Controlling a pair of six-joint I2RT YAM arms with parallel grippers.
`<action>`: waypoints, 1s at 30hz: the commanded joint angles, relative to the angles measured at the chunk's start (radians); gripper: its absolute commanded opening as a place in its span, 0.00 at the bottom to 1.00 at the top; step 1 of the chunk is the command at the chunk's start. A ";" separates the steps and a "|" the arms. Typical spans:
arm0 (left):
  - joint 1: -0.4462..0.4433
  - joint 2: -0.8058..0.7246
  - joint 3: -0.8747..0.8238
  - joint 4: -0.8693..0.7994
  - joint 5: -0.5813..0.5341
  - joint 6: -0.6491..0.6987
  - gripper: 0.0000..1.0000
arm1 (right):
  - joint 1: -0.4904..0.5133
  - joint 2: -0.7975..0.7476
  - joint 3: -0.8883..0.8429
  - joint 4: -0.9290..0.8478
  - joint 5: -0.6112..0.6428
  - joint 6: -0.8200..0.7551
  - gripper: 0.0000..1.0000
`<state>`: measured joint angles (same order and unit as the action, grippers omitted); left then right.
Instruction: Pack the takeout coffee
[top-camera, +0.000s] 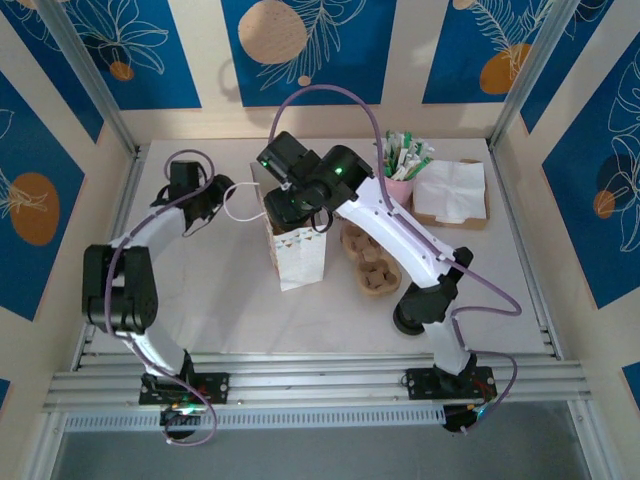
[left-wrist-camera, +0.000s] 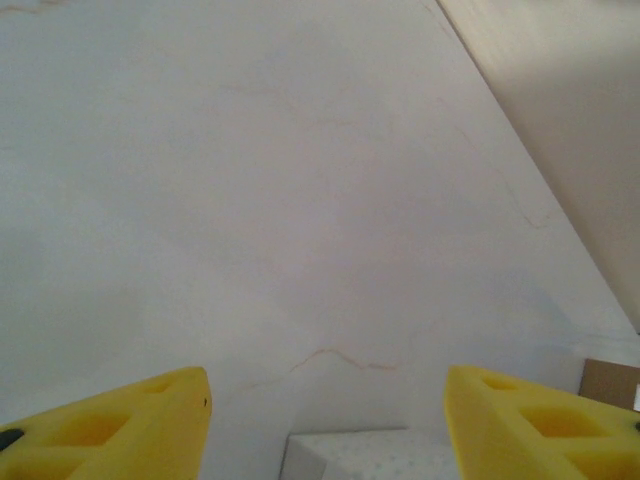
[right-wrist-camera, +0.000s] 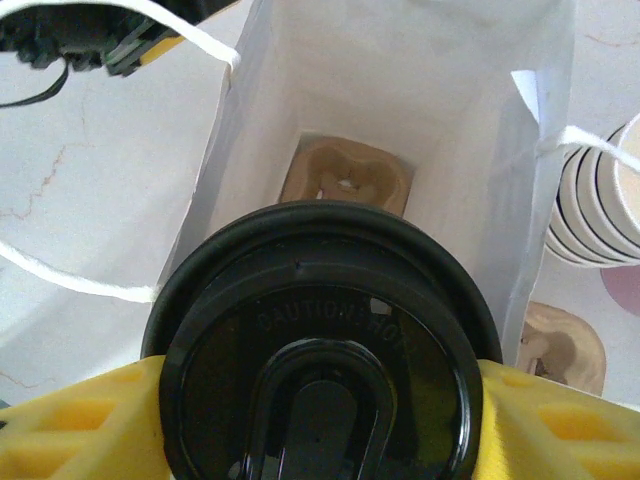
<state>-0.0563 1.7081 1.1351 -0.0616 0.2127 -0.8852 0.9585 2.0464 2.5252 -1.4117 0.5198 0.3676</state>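
We hold the coffee (right-wrist-camera: 320, 290) by its black lid between the fingers of the right gripper (right-wrist-camera: 322, 425), over the open mouth of the white bag (right-wrist-camera: 400, 90). We should lower it straight and centred onto the brown tray (right-wrist-camera: 345, 180) at the bottom. The left gripper (left-wrist-camera: 325, 420) stands wide beside the bag, gripping nothing. The string handles (right-wrist-camera: 70, 275) and the stacked cups (right-wrist-camera: 600, 200) nearby could snag.
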 joint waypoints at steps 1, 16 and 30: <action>0.007 0.072 0.068 0.118 0.136 0.002 0.62 | 0.009 0.016 0.028 -0.042 0.003 0.042 0.58; -0.036 0.150 0.060 0.238 0.401 0.004 0.63 | 0.010 0.053 0.028 -0.055 -0.026 0.059 0.58; -0.057 -0.001 -0.143 0.323 0.389 -0.014 0.63 | -0.020 0.067 0.024 -0.126 -0.036 0.028 0.59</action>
<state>-0.1005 1.7523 1.0180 0.2108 0.5766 -0.8864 0.9459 2.0991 2.5275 -1.4982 0.5072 0.4080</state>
